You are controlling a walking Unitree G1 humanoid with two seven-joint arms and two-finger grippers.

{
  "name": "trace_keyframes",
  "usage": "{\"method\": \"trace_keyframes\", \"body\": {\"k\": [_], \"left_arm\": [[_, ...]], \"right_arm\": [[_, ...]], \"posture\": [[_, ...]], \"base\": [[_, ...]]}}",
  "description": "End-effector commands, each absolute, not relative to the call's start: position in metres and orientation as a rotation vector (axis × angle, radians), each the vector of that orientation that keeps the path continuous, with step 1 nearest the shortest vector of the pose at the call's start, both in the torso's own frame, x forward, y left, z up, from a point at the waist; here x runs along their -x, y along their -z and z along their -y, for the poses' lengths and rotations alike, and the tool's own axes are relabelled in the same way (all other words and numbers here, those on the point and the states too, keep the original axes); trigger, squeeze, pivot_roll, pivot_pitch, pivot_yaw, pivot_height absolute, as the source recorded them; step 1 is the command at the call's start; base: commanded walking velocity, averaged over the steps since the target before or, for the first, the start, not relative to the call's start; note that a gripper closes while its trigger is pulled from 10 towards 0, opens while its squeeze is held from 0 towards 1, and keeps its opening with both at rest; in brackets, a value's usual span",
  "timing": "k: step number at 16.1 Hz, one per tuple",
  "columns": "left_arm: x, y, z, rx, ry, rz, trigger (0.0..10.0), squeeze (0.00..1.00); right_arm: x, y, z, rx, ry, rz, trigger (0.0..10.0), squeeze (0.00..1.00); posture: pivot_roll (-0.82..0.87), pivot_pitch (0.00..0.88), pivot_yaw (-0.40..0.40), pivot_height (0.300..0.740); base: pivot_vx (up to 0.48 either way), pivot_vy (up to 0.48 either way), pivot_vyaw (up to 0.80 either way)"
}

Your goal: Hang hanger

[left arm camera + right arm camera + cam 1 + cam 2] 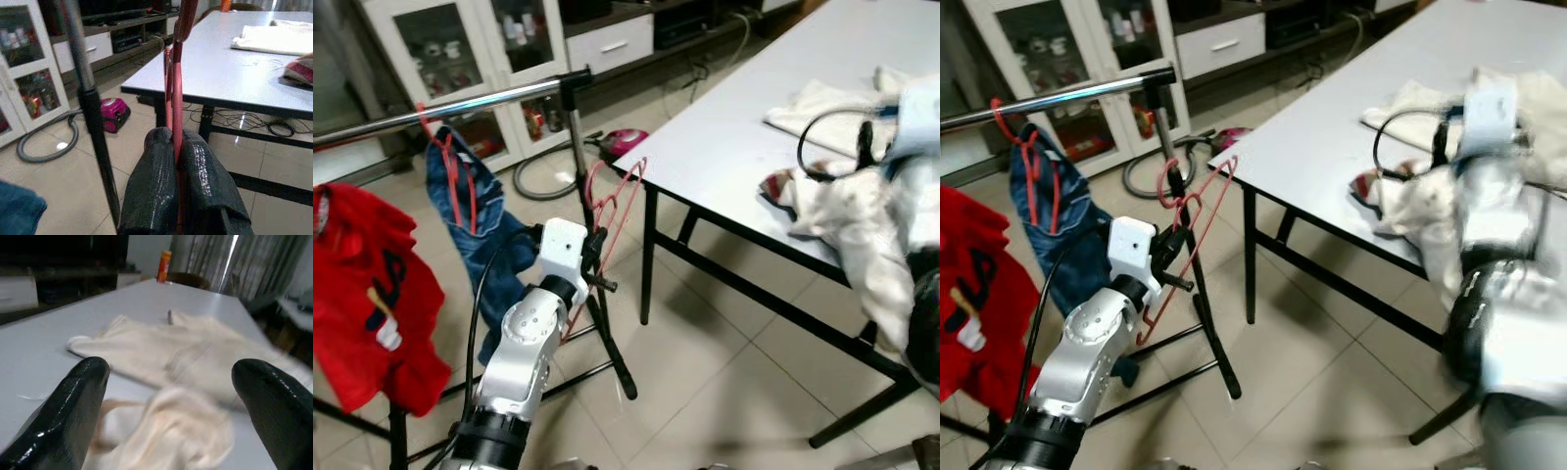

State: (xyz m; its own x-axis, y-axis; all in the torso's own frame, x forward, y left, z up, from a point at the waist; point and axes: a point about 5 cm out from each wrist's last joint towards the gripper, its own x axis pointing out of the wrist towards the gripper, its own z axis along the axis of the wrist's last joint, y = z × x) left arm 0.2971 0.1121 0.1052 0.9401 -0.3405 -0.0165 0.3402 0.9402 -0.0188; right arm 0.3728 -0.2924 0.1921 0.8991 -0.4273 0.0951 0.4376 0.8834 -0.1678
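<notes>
the left gripper [178, 161] pinches the red hanger [619, 201] between its pressed fingers, just beside the black post of the clothes rack [576, 137], below the silver rail [440, 108]. the right gripper [171, 401] is spread above pale clothes [161, 357] on the grey table [734, 137]. further left, jeans [460, 211] hang on the rail.

**Camera setup: head stereo plus two wrist cams**

Head pair looking forward and down from above, sharing clothes rail [460, 103], tabletop [744, 137] and tiled floor [724, 392]. Left wrist cam close along left gripper [176, 161], facing tabletop edge. Right wrist cam low over tabletop, close behind right gripper [171, 387], facing cream cloth [161, 352].
</notes>
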Motion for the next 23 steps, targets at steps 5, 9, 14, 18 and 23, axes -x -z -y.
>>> {"method": "trace_keyframes", "body": {"k": [5, 9, 14, 18, 23], "left_arm": [[-0.293, -0.105, -0.106, 0.014, 0.399, -0.019, 10.0, 0.00], [-0.274, -0.101, -0.119, -0.074, 0.458, -0.014, 10.0, 0.00], [-0.282, -0.098, -0.115, -0.067, 0.478, -0.040, 10.0, 0.00], [-0.283, -0.098, -0.115, -0.048, 0.485, -0.041, 10.0, 0.00], [-0.285, -0.098, -0.114, -0.036, 0.488, -0.034, 10.0, 0.00]], "right_arm": [[-0.271, -0.151, 0.235, 0.173, 0.411, 0.251, 10.0, 0.00], [-0.217, -0.111, 0.224, 0.195, 0.320, 0.119, 10.0, 0.00], [-0.229, -0.085, 0.211, 0.128, 0.250, -0.037, 10.0, 0.00], [-0.241, -0.084, 0.201, 0.153, 0.169, -0.038, 10.0, 0.00], [-0.245, -0.082, 0.198, 0.156, 0.151, -0.030, 10.0, 0.00]], "posture": [[-0.11, 0.000, 0.087, 0.740], [-0.12, 0.000, 0.096, 0.740], [-0.11, 0.000, 0.105, 0.740], [-0.11, 0.000, 0.106, 0.740], [-0.10, 0.000, 0.095, 0.740]], "base": [[0.000, 0.000, 0.00], [0.000, 0.000, 0.00], [0.000, 0.000, -0.23], [0.000, 0.000, -0.75], [0.000, 0.419, -0.74]]}}
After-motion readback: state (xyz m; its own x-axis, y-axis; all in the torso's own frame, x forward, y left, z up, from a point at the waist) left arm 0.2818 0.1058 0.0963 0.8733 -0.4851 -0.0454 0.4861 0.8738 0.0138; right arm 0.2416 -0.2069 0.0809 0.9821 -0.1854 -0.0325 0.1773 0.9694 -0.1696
